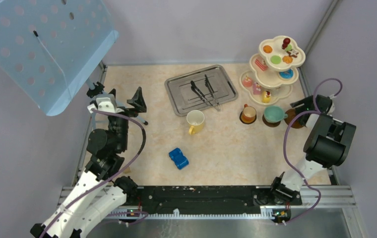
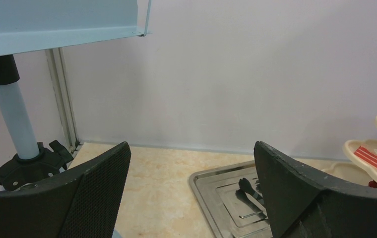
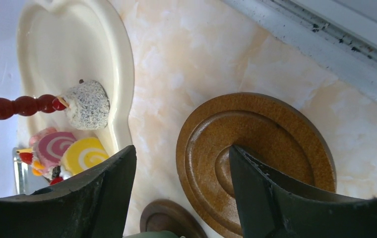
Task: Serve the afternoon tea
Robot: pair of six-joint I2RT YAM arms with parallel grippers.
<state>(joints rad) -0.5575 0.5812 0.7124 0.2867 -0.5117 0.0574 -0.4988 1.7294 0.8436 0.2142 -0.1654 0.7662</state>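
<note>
Marbled cream tabletop (image 1: 226, 148), lilac walls. Cream three-tier stand (image 1: 273, 78) in the far right corner, toy cakes (image 1: 276, 59) on its tiers. In front of it a row of coasters: brown cup (image 1: 248, 114) on one, teal cup (image 1: 275, 114) on the next, the third coaster (image 3: 276, 148) bare. Yellow-and-cream mug (image 1: 195, 121) stands apart at mid-table on no coaster, so the bare one is probably meant for it.

Right gripper (image 3: 181, 148) slants down from the right over that coaster's rim, arm folded close at the right edge. Jaws apart, nothing between them but the rim below; whether they touch it cannot be told.

Left gripper (image 2: 191, 146) is raised at the left side, aimed at the back wall, jaws wide, empty.

Tongs (image 1: 199, 91) lie in the steel tray (image 1: 176, 94); blue car (image 1: 178, 158) sits nearer the arm bases.
</note>
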